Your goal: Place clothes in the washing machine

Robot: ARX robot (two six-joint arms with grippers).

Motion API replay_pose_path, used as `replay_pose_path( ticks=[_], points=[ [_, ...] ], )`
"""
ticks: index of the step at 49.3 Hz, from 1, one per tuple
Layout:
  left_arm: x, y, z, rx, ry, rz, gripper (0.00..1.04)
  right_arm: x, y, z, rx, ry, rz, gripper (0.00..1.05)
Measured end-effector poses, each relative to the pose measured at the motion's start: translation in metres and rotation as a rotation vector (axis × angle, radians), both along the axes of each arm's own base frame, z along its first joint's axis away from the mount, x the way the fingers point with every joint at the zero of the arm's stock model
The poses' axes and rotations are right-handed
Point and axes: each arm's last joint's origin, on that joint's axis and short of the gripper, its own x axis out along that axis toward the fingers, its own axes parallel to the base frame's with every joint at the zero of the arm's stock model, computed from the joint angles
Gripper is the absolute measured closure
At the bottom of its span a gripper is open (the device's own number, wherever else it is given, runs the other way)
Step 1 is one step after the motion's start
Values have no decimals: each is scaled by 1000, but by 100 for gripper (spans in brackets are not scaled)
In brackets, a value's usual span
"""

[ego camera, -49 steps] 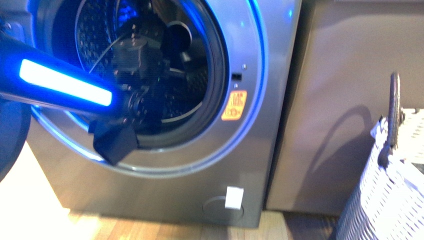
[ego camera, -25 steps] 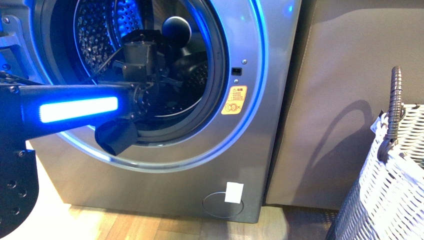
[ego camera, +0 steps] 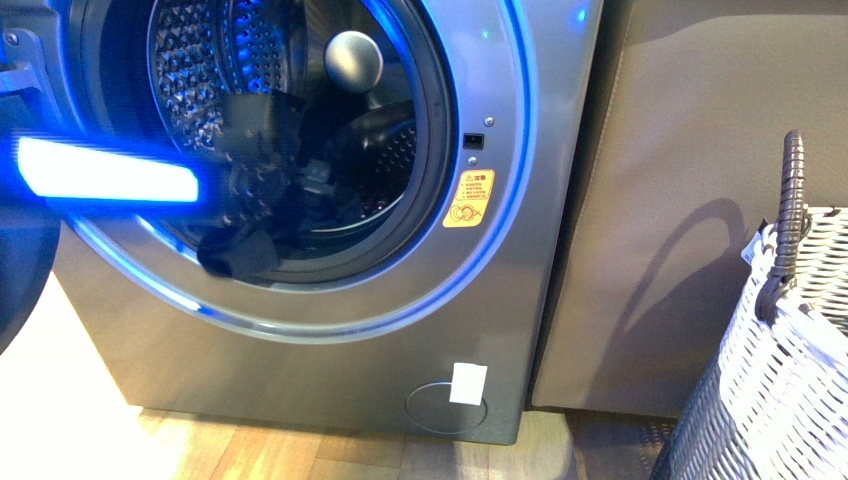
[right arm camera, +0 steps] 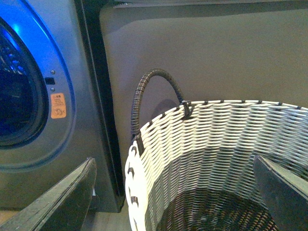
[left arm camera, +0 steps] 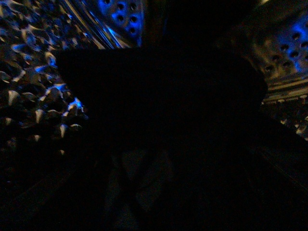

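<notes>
— So where are the clothes (ego camera: 375, 135)?
— Inside the washing machine (ego camera: 520, 200) drum; our left gripper's (ego camera: 255, 150) blurred there, grip unclear. Our right gripper (right arm camera: 173, 202) spreads apart over the basket (right arm camera: 211, 139).

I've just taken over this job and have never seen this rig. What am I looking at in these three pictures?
The robot has two arms, each ending in a gripper. The wide front view comes from a camera on its body. It shows the large grey metallic washing machine with its porthole open and the white wicker basket beside it. The left arm, with a glowing blue strip, reaches into the drum. The left gripper is too blurred to show whether it is open.

The left wrist view is dim. It shows the perforated steel drum and a dark mass, probably the dark navy clothes. Whether it is held is unclear.

In the right wrist view, the right gripper is open and empty above the basket.
</notes>
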Motion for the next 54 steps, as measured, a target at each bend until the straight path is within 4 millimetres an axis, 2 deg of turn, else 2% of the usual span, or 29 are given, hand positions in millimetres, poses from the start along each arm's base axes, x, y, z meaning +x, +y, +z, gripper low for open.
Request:
replay_pose_path(
  ticks=[9,15,25,38,47,54],
  points=[
    [-30,15,23,-44,-42,-24,6,0,0,0,0,0,0,7],
    [-54,22,20,-74,-12,-37,6,0,0,0,0,0,0,7],
    [-99,22,20,-100,-4,-99,6,0,0,0,0,0,0,7],
    [-189,26,53,-131,-100,-199,6,0,0,0,0,0,0,7],
    [-225,33,74,-161,-141,-251,6,0,0,0,0,0,0,7],
    [-256,36,102,-177,-205,-308,6,0,0,0,0,0,0,7]
  ],
)
